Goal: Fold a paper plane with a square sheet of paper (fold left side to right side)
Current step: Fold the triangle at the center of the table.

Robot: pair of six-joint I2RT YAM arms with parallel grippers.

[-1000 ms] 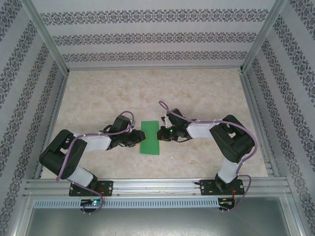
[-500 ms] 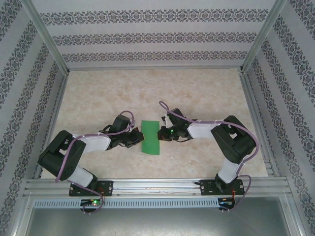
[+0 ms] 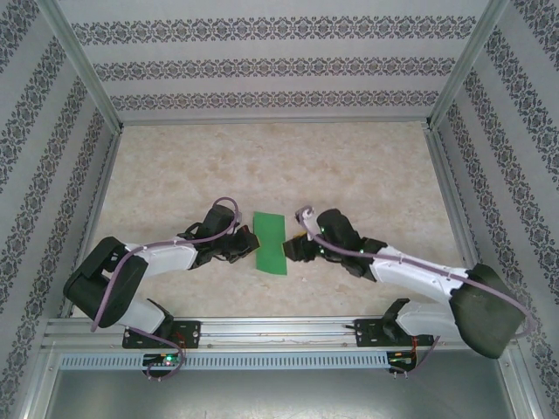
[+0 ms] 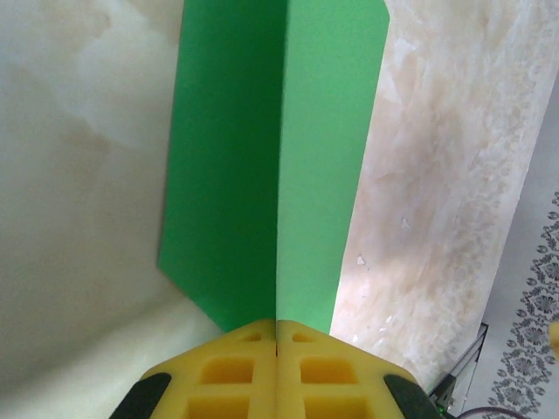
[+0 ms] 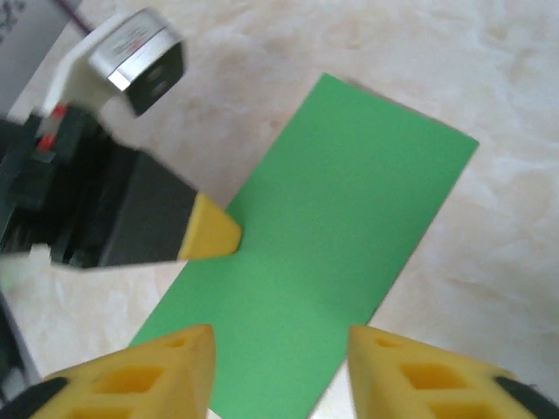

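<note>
1. Nearest the onlooker, both arms rise from the metal rail [image 3: 279, 327] at the table's near edge and lean in toward each other.
2. Between them, on the marble-patterned table [image 3: 367, 166], the green sheet of paper [image 3: 271, 243] lies bent up along a crease, as a narrow rectangle. Its long sides run near to far, and it sits closer to the near edge than the far one.
3. The left gripper [image 3: 242, 248] meets the sheet's left long edge with its yellow fingers closed tight together, tips on the paper. Whether a layer is nipped between them cannot be told. Its wrist camera shows the sheet [image 4: 262, 157] in two shades of green, split by a straight line running away from the fingertips [image 4: 253, 345].
4. The right gripper [image 5: 279, 358] hangs beside the middle of the sheet's right long edge, fingers spread wide with nothing between them.
5. The paper looks thin and light, likely to skid on the smooth top and to crease or crumple under a careless pinch. A sound hold would be at a free edge or corner while the other fingertip pins it.
6. At the left gripper, the sheet's left edge is raised off the table. Beyond it, open table runs to the patterned back wall [image 3: 262, 65]. The tight spot is between the two grippers, which are close together across the sheet.
</note>
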